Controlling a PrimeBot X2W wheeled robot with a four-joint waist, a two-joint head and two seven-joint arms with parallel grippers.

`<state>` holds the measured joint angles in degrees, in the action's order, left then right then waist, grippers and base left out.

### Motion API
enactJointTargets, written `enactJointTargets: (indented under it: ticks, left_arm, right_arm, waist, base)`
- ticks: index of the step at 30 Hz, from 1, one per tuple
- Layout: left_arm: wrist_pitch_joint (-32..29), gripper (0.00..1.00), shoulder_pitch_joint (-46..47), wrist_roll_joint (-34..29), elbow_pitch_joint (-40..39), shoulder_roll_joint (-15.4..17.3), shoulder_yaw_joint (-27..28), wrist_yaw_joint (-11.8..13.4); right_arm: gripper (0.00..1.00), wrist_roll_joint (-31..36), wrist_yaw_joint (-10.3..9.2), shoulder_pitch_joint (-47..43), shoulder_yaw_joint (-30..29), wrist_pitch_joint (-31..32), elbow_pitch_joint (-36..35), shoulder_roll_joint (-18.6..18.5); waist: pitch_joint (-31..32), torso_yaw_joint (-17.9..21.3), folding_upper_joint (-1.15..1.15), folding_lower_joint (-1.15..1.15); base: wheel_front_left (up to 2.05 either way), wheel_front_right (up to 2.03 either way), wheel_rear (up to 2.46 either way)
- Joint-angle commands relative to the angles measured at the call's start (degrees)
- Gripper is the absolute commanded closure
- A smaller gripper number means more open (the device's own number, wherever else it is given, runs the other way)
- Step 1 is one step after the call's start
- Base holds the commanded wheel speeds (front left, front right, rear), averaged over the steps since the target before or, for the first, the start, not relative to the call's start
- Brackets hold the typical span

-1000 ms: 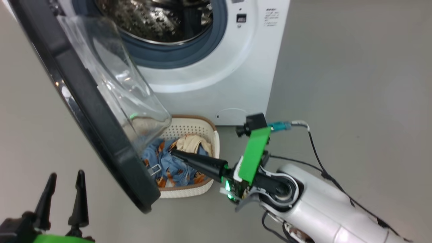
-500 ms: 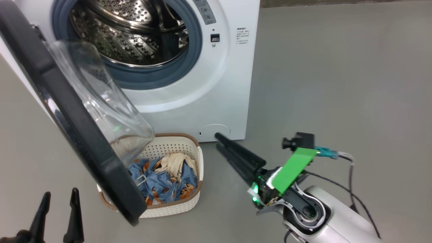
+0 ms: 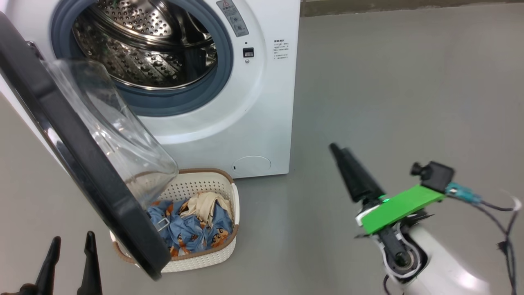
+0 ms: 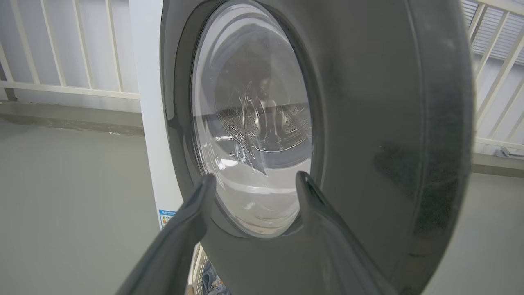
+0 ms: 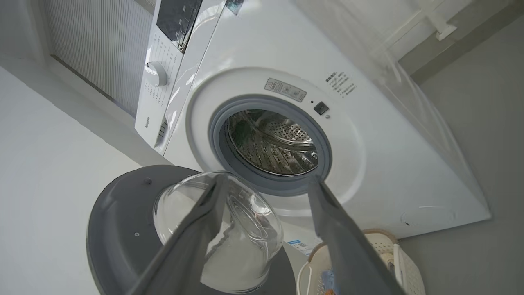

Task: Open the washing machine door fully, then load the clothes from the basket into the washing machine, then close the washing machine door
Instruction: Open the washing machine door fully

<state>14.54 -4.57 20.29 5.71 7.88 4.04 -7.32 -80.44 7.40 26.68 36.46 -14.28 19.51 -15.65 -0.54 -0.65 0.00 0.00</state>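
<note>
Your right gripper [image 3: 337, 151] has its fingers spread wide with nothing between them. The basket [image 3: 196, 262] sits on the floor well off to their left, with the clothes [image 3: 188, 233] inside. Your left gripper [image 3: 72, 238] is also spread and empty. The washing machine door [image 3: 82, 164] stands swung open just ahead of its fingertips, and the washing machine [image 3: 262, 102] is beyond.

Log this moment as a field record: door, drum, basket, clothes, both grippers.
washing machine door: open, swung out to the left, overlapping the basket's left part in the head view
drum: no clothes visible inside
basket: on the floor in front of the washing machine
clothes: blue printed pieces and one cream piece, in the basket
left gripper: open, empty, facing the door's outer side
right gripper: open, empty, apart from the basket
</note>
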Motion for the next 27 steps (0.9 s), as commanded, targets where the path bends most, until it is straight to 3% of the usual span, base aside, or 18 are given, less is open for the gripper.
enactJointTargets:
  ticks: [1, 7, 13, 18, 27]
  left_arm:
    - [0.5, 0.00, 0.9, -0.6, -1.8, 0.8, 2.2, -0.2]
    - [0.5, 0.00, 0.8, -0.8, -2.1, 0.5, 1.8, -0.2]
    - [0.5, 0.00, 0.4, -1.3, -2.5, 0.4, 1.7, -0.2]
    - [0.5, 0.00, 0.0, -1.5, -2.7, 0.0, 1.8, -0.2]
    - [0.5, 0.00, -0.4, -2.6, -3.0, -0.2, 1.2, -0.2]
  right_arm:
    - [0.00, 5.8, 0.09, -0.8, -3.6, -0.7, -0.5, 1.8]
    - [0.00, 26.7, 0.09, -5.4, -16.5, -0.7, -0.8, 7.0]
    - [0.00, 47.1, 0.09, -14.1, -29.1, -0.7, -5.9, 12.1]
    - [0.00, 57.6, 0.09, -19.3, -33.0, -0.7, -8.1, 12.7]
    - [0.00, 69.5, 0.09, -23.7, -35.8, -0.7, -10.8, 12.8]
  waist:
    - [0.0, 0.1, 0.00, 0.00]
    - [-0.2, -0.3, 0.00, 0.00]
    - [-0.3, -0.9, 0.00, 0.00]
    - [-0.4, -1.0, 0.00, 0.00]
    - [-0.5, -0.6, 0.00, 0.00]
  base:
    - [0.00, 0.00, 0.00]
    - [0.00, 0.00, 0.00]
    - [0.00, 0.00, 0.00]
    - [0.00, 0.00, 0.00]
    - [0.00, 0.00, 0.00]
